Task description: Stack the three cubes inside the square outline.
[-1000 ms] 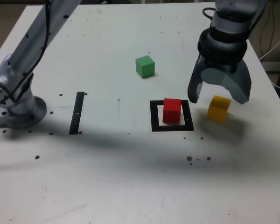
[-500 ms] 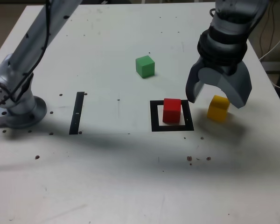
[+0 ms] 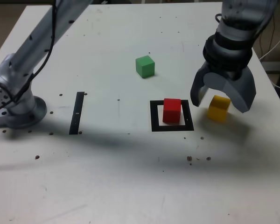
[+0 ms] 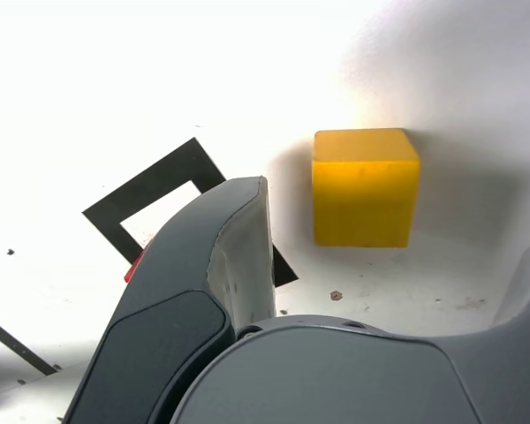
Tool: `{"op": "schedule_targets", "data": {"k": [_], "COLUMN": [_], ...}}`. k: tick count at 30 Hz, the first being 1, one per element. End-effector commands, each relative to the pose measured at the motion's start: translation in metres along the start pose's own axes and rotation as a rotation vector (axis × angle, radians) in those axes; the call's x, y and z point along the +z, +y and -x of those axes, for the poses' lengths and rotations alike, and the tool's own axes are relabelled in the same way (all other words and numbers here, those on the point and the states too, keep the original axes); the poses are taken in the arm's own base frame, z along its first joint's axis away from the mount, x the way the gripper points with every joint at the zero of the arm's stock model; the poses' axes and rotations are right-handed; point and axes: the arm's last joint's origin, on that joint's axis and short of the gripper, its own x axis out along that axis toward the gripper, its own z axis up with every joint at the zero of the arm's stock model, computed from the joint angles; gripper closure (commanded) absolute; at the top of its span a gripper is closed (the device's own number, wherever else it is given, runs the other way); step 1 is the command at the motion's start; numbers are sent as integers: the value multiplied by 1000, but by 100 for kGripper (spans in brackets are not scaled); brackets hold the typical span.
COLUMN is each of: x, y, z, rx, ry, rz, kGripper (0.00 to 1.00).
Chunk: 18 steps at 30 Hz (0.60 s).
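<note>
The red cube [image 3: 171, 110] stands inside the square outline [image 3: 155, 116] near the table's middle. On the exterior view's right of the outline, the yellow cube [image 3: 219, 111] rests on the table. My gripper [image 3: 219, 101] hangs open just above it, one finger on each side and nothing held. Farther back sits the green cube [image 3: 145, 66], alone. The wrist view looks down on the yellow cube [image 4: 365, 187] between my open gripper's [image 4: 390, 231] fingers [image 4: 234, 256], with a corner of the square outline [image 4: 146, 185] and a sliver of the red cube [image 4: 132, 265] beside one finger.
A narrow black strip [image 3: 77, 112] lies on the white table [image 3: 130, 177] at the exterior view's left. The arm's base [image 3: 16, 109] stands at the left edge. The table's right edge runs close behind the gripper, with cables beyond it.
The gripper has shifted slightly toward the exterior view's right and now sits more squarely over the yellow cube. Its jaws stayed open. No cube has moved.
</note>
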Motion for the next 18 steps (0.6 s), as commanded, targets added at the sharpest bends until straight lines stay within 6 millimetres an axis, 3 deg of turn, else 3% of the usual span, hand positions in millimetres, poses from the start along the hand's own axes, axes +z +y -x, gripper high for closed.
{"op": "schedule_targets", "data": {"k": [1,12,18], "x": [3,11,13], "y": [0,1,2], "z": [-4,-15,-15], "rx": [-5,-14,-12], "ry": [12,31,24], "rz": [-5,-8,-2], "kGripper": [2,12,24]}}
